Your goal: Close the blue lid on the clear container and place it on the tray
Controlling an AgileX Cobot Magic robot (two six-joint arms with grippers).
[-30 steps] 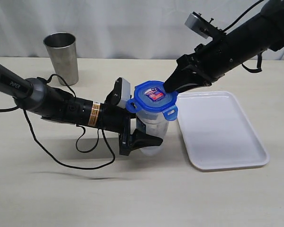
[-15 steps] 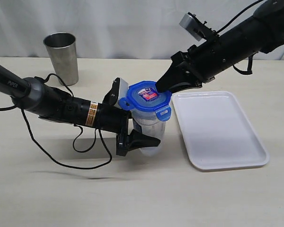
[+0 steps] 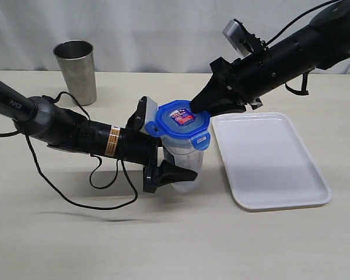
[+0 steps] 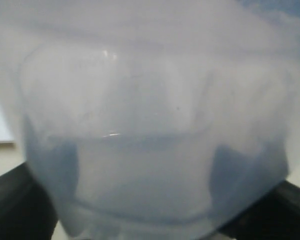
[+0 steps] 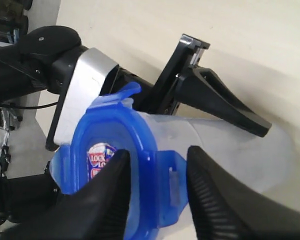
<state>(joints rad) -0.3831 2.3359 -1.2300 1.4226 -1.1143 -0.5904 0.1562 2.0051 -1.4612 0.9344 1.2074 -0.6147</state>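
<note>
The clear container point(image 3: 185, 158) leans off the table, held round its lower body by my left gripper point(image 3: 170, 173), which is shut on it. In the left wrist view the container point(image 4: 150, 115) fills the picture, blurred, with the left gripper point(image 4: 147, 205) dark at both sides. The blue lid point(image 3: 179, 121) sits on the container's mouth with its flaps sticking out. My right gripper point(image 3: 199, 108) is at the lid's far-right edge. Close up, the right gripper point(image 5: 157, 167) stands open astride one flap point(image 5: 171, 182) of the lid point(image 5: 102, 135), one finger over the lid's top, the other outside the flap.
The white tray point(image 3: 280, 175) lies flat just right of the container, under the right arm. A steel cup point(image 3: 76, 69) stands at the back left. A black cable point(image 3: 64, 189) loops on the table beneath the left arm.
The container with its lid has shifted a little to the left along with the left gripper. The right gripper followed and its fingers have drawn closer together around the flap.
</note>
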